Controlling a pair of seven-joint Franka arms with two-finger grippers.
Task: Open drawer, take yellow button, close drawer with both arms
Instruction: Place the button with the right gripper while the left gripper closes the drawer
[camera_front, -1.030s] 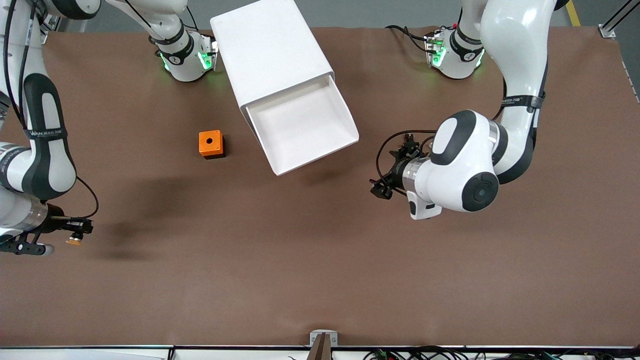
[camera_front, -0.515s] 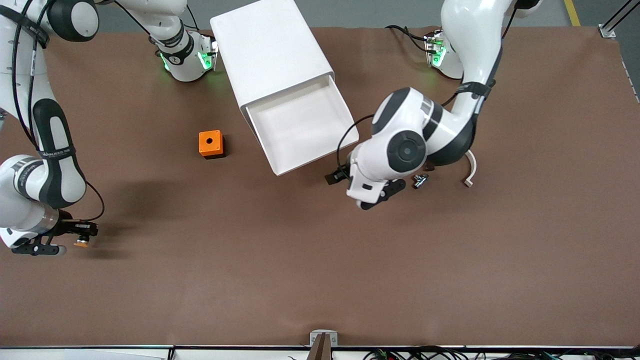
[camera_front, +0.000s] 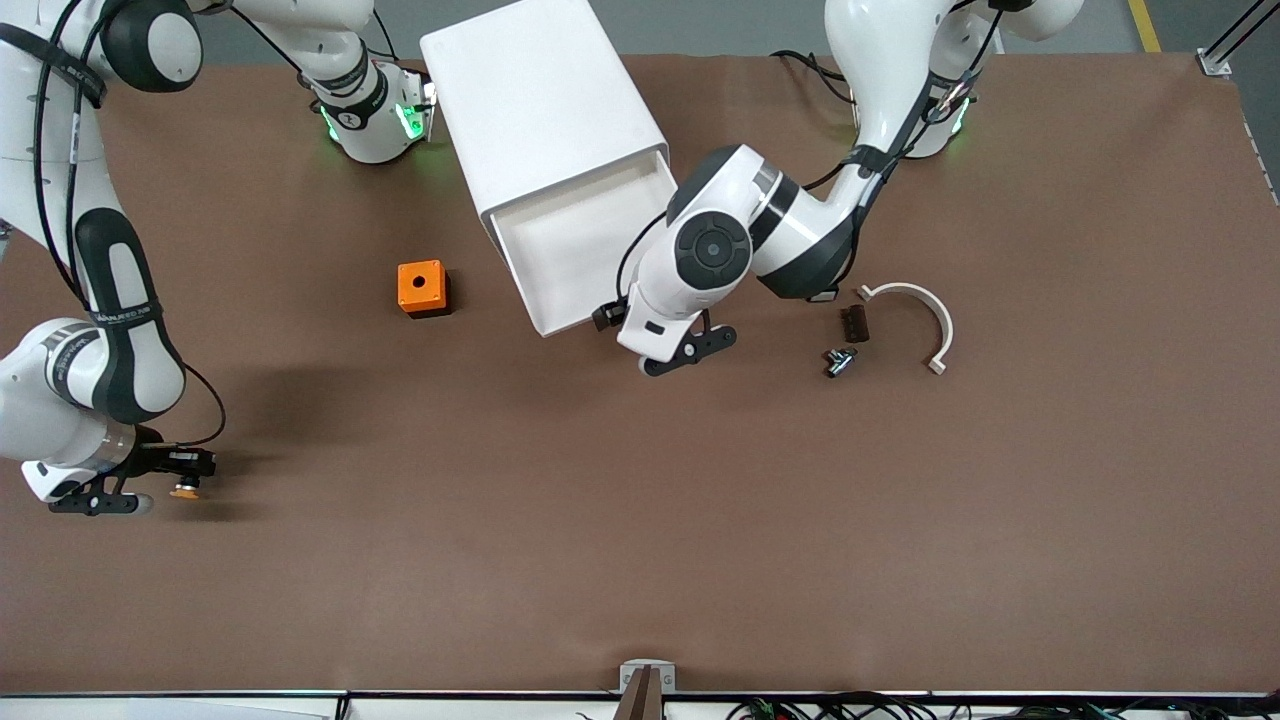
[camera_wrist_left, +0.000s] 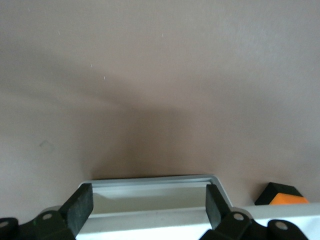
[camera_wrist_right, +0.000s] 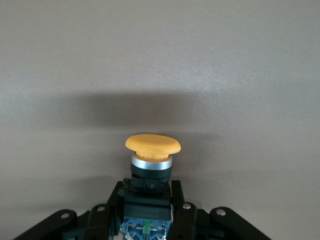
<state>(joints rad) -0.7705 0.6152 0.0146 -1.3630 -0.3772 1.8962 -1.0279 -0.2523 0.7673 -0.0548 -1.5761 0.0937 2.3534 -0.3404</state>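
Observation:
The white cabinet (camera_front: 545, 100) stands between the arm bases with its drawer (camera_front: 590, 250) pulled out. My left gripper (camera_front: 603, 316) is at the drawer's front lip. In the left wrist view that lip (camera_wrist_left: 150, 182) lies between the open fingers (camera_wrist_left: 80, 205) of the left gripper (camera_wrist_left: 148, 206), and nothing is gripped. My right gripper (camera_front: 185, 478) hangs over the bare mat at the right arm's end of the table. It is shut on the button (camera_front: 184, 491). The right wrist view shows the button (camera_wrist_right: 152, 145), orange cap outward, with the right gripper (camera_wrist_right: 148, 202) clamping its black body.
An orange cube (camera_front: 422, 288) with a round hole sits on the mat beside the drawer, toward the right arm's end. Toward the left arm's end lie a white curved piece (camera_front: 941, 311), a small dark part (camera_front: 854, 323) and a small metal part (camera_front: 838, 360).
My left arm swung from its end of the table across to the drawer's front, uncovering the small parts there. The right gripper drifted slightly with the button still in it.

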